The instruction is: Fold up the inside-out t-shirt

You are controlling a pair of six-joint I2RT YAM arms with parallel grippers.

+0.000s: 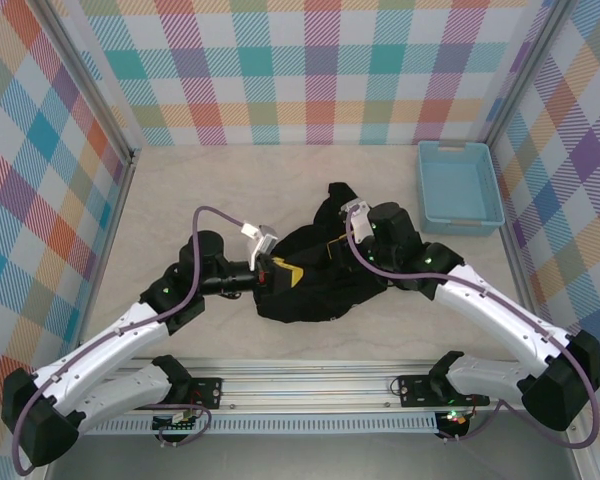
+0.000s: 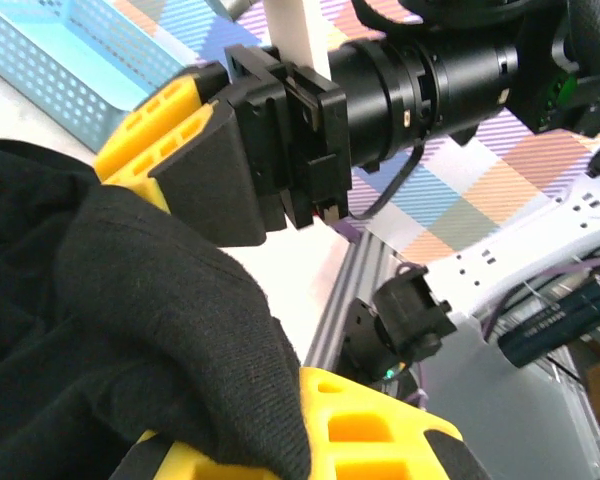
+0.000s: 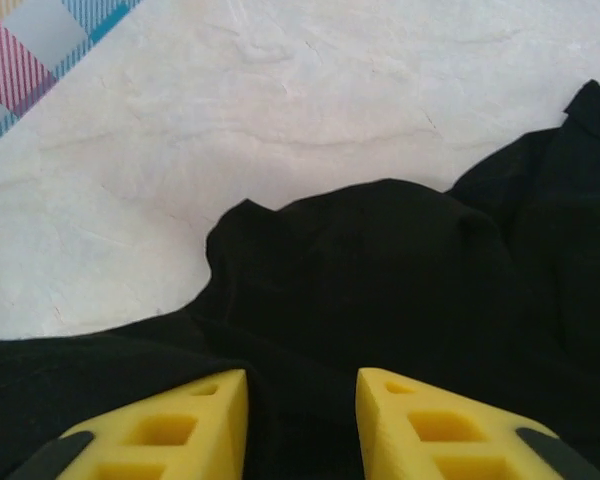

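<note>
Left pincer point(image 1: 279, 271) clamps the black t-shirt point(image 1: 322, 288); right pincer point(image 3: 302, 400) gapes over it

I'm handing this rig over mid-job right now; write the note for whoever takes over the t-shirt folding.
Left tool: shut on a bunch of the black cloth t-shirt.
Right tool: open, tips apart over the shirt, nothing clamped.
T-shirt: crumpled heap in the middle of the beige tabletop, apart from the light-blue plastic basket at far right.
Done: no neat fold yet.
To do: spread it flat, then fold.
</note>
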